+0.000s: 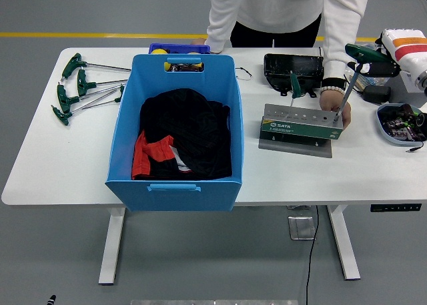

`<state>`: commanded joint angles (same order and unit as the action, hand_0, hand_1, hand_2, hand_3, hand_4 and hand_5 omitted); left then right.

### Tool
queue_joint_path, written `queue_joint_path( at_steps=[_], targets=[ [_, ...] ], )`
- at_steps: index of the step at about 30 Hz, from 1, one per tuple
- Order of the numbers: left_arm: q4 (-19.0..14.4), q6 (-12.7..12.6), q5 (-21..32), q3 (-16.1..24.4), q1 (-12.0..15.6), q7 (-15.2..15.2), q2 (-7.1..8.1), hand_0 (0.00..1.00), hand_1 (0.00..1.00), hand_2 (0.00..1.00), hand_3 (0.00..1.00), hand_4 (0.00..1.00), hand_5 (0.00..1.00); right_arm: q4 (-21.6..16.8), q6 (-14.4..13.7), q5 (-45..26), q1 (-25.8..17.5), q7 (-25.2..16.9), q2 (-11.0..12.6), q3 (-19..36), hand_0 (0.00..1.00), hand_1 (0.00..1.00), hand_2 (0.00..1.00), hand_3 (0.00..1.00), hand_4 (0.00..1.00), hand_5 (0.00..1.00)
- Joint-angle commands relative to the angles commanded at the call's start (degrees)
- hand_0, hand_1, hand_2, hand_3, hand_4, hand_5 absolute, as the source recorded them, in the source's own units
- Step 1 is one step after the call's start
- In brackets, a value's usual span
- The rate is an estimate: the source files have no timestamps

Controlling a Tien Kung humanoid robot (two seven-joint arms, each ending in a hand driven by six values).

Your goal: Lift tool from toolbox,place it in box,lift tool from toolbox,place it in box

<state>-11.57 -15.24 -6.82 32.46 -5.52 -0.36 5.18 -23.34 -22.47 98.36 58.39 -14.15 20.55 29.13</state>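
A grey tool rack (301,126) with a green label stands on a grey plate right of the blue box (175,185). One green T-handle tool (295,85) stands in the rack's left end. My right hand (381,63) is shut on the handle of a second green T-handle tool (360,53). Its shaft slants down to the rack's right end. A person's hand (329,99) rests on the rack's right end, beside the shaft. The blue box holds black and red cloth (183,135). Only the tip of my left hand is in view, at the bottom left edge.
Several green T-handle tools (80,85) lie at the table's left. A black tray (293,66) sits behind the rack. A small dish of parts (399,121) sits at the right edge. A small blue bin (179,49) stands behind the box.
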Motion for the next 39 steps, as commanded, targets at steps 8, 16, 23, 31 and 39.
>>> queue_joint_path(
  at_steps=[8,16,23,31,39],
  targets=[
    [0.1,-0.1,-0.8,0.8,0.6,0.1,0.17,0.685,0.708,0.763,0.797,0.956,0.85,-5.7,3.0,2.1,0.5,1.5,3.1,1.1,0.002,0.002,0.005,0.002,0.869,0.718],
    [0.2,-0.2,-1.7,1.6,1.2,0.3,0.19,0.686,0.706,0.761,0.796,0.959,0.854,-10.2,4.6,3.8,0.3,2.5,5.3,3.2,0.002,0.002,0.005,0.002,0.871,0.72],
    [0.2,-0.2,-1.6,1.5,1.4,0.3,0.35,0.687,0.705,0.759,0.794,0.958,0.855,-13.9,5.5,5.4,1.0,3.5,7.2,5.2,0.002,0.002,0.005,0.002,0.869,0.72],
    [0.2,-0.1,-0.5,0.9,1.3,0.0,0.36,0.688,0.705,0.759,0.794,0.958,0.857,-17.8,6.1,7.2,2.8,4.6,7.6,7.7,0.002,0.002,0.005,0.002,0.869,0.72],
    [0.2,-0.1,-0.2,0.6,1.2,-0.1,0.46,0.689,0.703,0.756,0.792,0.959,0.86,-23.3,6.2,9.5,7.0,5.8,5.9,8.1,0.002,0.002,0.005,0.002,0.868,0.72]
  ],
)
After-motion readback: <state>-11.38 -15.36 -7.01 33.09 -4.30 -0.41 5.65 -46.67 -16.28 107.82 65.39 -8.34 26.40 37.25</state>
